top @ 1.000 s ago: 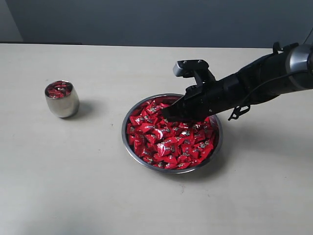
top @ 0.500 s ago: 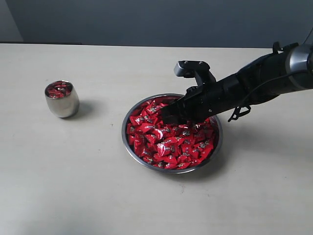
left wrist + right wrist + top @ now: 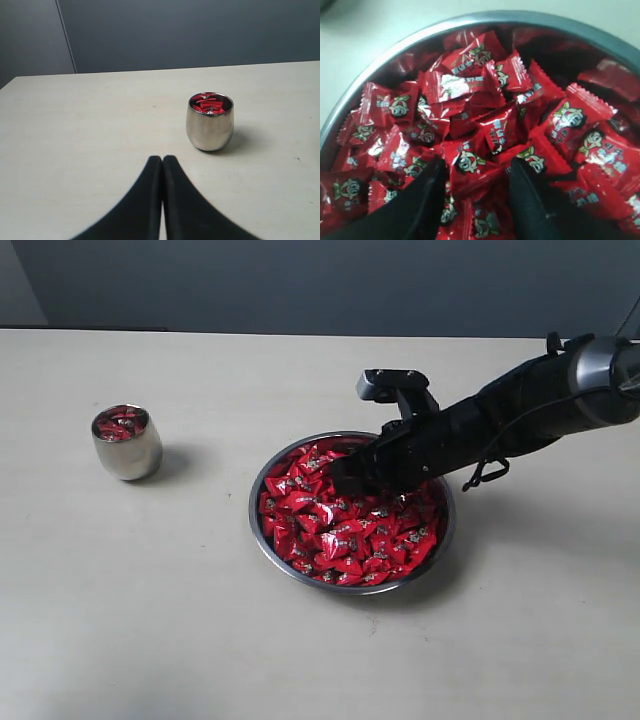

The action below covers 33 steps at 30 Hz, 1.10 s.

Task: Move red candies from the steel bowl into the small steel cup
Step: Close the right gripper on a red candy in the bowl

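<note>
Beige tabletop [image 3: 200,640] is carrying everything. On the left, a small barrel-shaped cup of polished steel [image 3: 127,445] is standing upright, well apart from the bowl, with small bright red candies in crinkly wrappers [image 3: 120,424] showing at its mouth. The left gripper [image 3: 162,160] is hanging short of that cup, not touching it, its two black fingers [image 3: 145,200] pressing together with nothing between them. Right of the middle, a wide shallow round bowl of shiny steel [image 3: 262,540] is sitting flat, filled with many more of the red candies. The right arm [image 3: 520,405] is reaching in from the right over the bowl's far rim, and the right gripper [image 3: 345,474] is dipping into the pile. Its fingers [image 3: 432,200] are standing apart, tips resting among the sweets, candies lying in the gap but none visibly pinched.
</note>
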Tool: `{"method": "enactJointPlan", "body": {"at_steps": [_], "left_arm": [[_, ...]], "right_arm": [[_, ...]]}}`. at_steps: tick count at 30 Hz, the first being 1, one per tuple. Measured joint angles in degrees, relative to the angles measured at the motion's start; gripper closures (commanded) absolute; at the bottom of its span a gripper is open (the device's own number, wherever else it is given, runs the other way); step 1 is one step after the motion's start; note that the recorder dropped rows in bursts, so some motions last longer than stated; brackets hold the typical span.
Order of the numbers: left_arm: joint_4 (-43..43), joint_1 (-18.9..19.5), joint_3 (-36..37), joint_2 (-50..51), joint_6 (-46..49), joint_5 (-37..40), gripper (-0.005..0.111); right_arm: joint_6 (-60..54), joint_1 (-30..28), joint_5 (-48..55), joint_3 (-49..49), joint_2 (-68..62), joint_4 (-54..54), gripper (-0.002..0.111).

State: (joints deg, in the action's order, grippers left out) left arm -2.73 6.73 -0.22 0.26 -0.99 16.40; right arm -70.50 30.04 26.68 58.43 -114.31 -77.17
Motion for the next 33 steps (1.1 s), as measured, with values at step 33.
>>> {"method": "enactJointPlan", "body": {"at_steps": [33], "left_arm": [[0.0,0.0,0.0,0.0,0.0,0.0,0.106]], "right_arm": [[0.9,0.0,5.2,2.8,-3.2,0.0,0.067]]}}
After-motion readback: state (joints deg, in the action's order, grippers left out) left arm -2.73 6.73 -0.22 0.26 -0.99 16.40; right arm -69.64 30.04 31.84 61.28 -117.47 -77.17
